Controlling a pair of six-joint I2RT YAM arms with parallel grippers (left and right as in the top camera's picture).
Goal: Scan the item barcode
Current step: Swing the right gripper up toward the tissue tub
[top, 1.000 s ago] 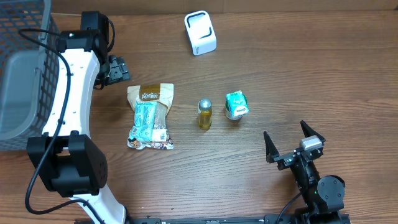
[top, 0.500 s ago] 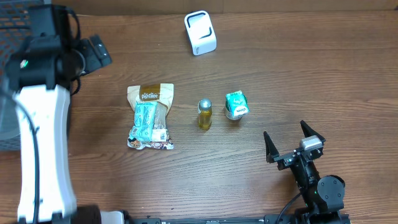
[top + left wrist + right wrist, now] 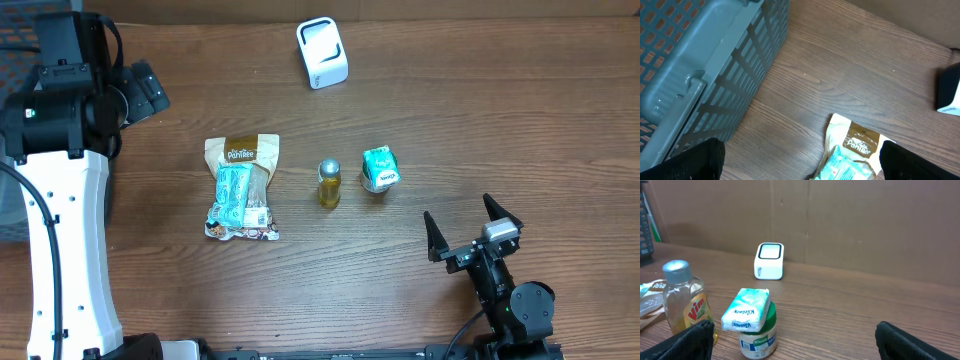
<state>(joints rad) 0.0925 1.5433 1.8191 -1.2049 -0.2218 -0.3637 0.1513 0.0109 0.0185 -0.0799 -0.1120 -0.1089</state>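
A white barcode scanner (image 3: 322, 52) stands at the back of the table, also in the right wrist view (image 3: 770, 260). On the table lie a Pantree snack bag (image 3: 241, 187) (image 3: 855, 150), a bottle of yellow liquid (image 3: 329, 183) (image 3: 682, 297) and a green-lidded Knorr jar (image 3: 379, 168) (image 3: 757, 335) with a Kleenex pack (image 3: 746, 311) on top. My left gripper (image 3: 145, 90) (image 3: 800, 162) hangs open at the far left, up and left of the bag, holding nothing. My right gripper (image 3: 467, 228) (image 3: 795, 342) stands open near the front right, facing the jar, empty.
A grey-blue mesh basket (image 3: 700, 75) stands at the table's left side, close under my left gripper. The left arm's white links (image 3: 60, 220) run down the left edge. Brown cardboard forms the back wall (image 3: 865, 225).
My left arm has swung away from beside the bag toward the back left, near the basket. The right arm and all items have not moved.
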